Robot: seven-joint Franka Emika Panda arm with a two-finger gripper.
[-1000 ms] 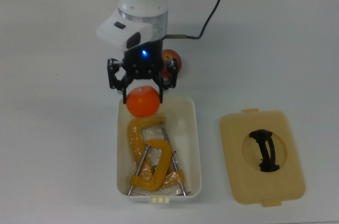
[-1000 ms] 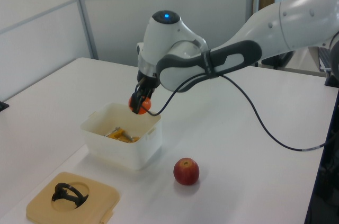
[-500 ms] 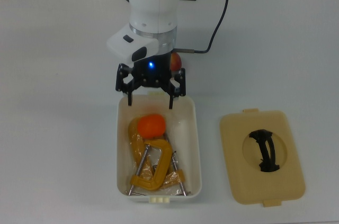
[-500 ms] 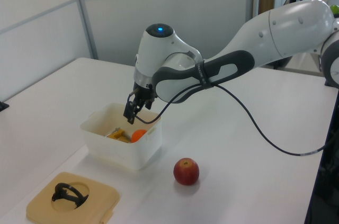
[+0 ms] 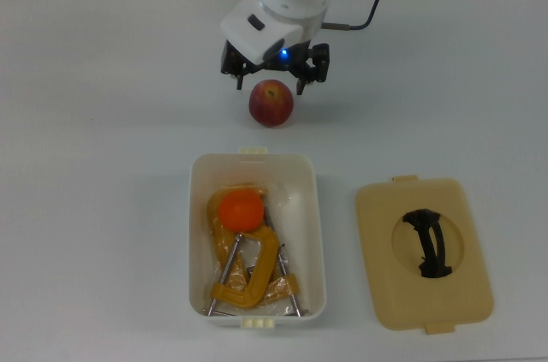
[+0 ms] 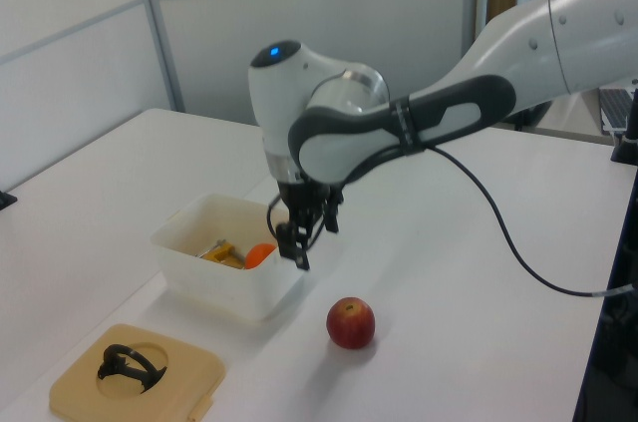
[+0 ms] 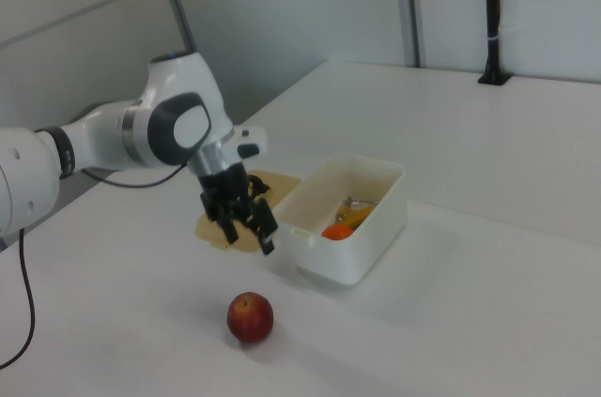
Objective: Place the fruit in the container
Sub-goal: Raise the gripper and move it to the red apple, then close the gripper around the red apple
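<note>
The bright orange fruit [image 5: 241, 209] lies inside the white tub [image 5: 318, 234], on top of the yellow clamps; it also shows in the left view as the orange [image 6: 261, 254] and in the right view as the orange [image 7: 336, 231]. The dark red apple [image 5: 271, 103] rests on the table just beyond the tub's short end. My gripper [image 5: 272, 82] hangs open over the apple, a finger on either side, holding nothing. In the left view the gripper [image 6: 307, 240] is well above the apple [image 6: 350, 322] and beside the tub [image 6: 224, 282].
Orange-yellow metal clamps [image 5: 248, 272] fill much of the tub's floor. A flat tan lid with a black handle [image 5: 424, 242] lies on the table at the top view's right of the tub. The arm's black cable [image 5: 377, 2] trails across the table behind the gripper.
The gripper let go of the orange, which dropped into the tub. It then moved away from above the tub to over the apple, staying open.
</note>
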